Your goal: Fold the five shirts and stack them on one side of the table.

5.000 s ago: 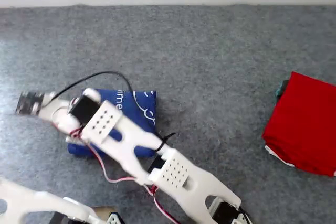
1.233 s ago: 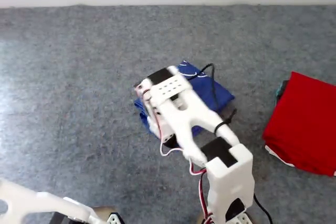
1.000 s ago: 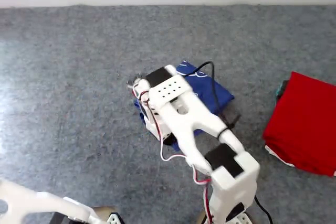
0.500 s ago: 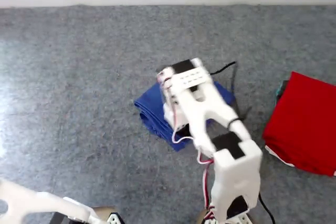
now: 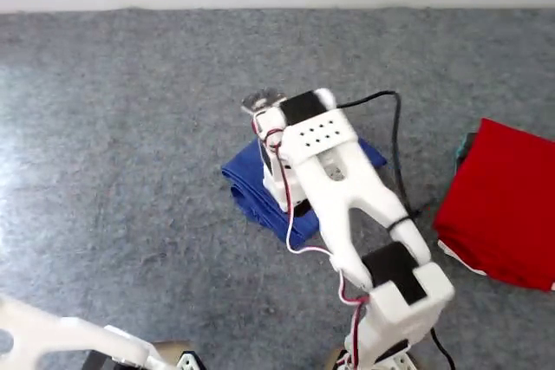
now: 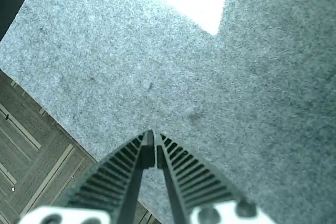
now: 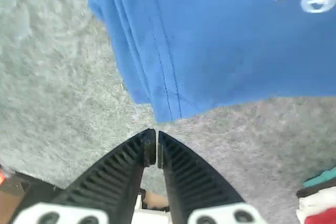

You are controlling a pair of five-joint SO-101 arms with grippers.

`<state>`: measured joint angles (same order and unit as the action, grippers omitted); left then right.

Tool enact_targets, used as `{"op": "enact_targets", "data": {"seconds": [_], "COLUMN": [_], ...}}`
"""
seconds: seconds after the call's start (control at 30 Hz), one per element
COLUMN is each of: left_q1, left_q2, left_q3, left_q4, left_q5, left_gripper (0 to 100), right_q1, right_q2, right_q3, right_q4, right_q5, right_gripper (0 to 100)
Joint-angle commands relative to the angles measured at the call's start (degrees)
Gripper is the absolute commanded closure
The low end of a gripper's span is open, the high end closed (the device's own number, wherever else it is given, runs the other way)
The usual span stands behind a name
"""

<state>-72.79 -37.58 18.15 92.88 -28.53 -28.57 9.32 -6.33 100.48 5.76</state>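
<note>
Table (image 5: 130,127): covered by grey felt; two lots of cloth are borne on it, well apart.
Stack (image 5: 464,152): seen at the right edge of the high view; a folded red shirt (image 5: 503,205) is laid on top; a teal edge and a white edge (image 5: 453,252) are seen under it; how many pieces are under it cannot be told.
Blue shirt (image 5: 253,186): folded and laid flat at the centre of the high view, apart from the stack; layered edges are shown at its lower left corner; white print is seen on its upper face in the right wrist view (image 7: 210,35).
Right arm (image 5: 347,188): stretched from the lower right of the high view across the blue shirt, so that the middle and right part of the shirt are hidden.
Right gripper (image 7: 156,136): jaws are pressed together with nothing between them; held over the felt just beside a corner of the blue shirt; clear of the felt.
Left arm (image 5: 52,335): seen at the lower left corner of the high view, well apart from both lots of cloth.
Left gripper (image 6: 153,139): jaws are closed with nothing held; bare felt and a strip of wooden floor (image 6: 31,145) are seen past it.
Black cable (image 5: 395,132): looped from the right arm's wrist over the felt between the blue shirt and the stack.
</note>
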Motion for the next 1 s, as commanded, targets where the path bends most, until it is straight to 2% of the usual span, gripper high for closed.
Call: {"op": "enact_targets", "data": {"seconds": [0.0, 0.13, 0.2, 0.23, 0.3, 0.37, 0.6, 0.83, 0.97], "left_q1": [0.2, 0.2, 0.2, 0.2, 0.2, 0.2, 0.2, 0.2, 0.1], "left_q2": [-1.1, -1.1, -1.1, -1.1, -1.1, -1.1, -1.1, -1.1, -1.1], "left_q3": [-2.3, -2.3, -2.3, -2.3, -2.3, -2.3, -2.3, -2.3, -2.4], "left_q4": [-0.3, -0.3, -0.3, -0.3, -0.3, -0.3, -0.3, -1.4, -2.7], "left_q5": [0.2, 0.2, 0.2, 0.2, 0.2, 0.2, 0.0, -3.2, -3.2], "left_gripper": [98, 98, 98, 98, 98, 98, 98, 98, 98], "right_q1": [0.9, 1.7, 1.7, 1.8, 2.5, 3.3, 8.2, 8.1, 8.0], "right_q2": [-4.4, -4.4, -4.4, -4.4, -4.4, -4.4, 1.3, 12.9, 18.1], "right_q3": [-2.0, -1.8, -1.8, -1.8, -1.8, -1.7, 1.6, 1.4, 1.4], "right_q4": [2.2, 1.7, -1.4, -2.9, -6.2, -9.5, -21.1, -31.6, -37.4], "right_q5": [-9.4, -34.4, -43.9, -46.3, -48.8, -51.5, -57.1, -59.3, -59.2], "right_gripper": [94.5, 76.2, 65.3, 60.4, 52.3, 48.5, 48.8, 49.3, 54.8]}}
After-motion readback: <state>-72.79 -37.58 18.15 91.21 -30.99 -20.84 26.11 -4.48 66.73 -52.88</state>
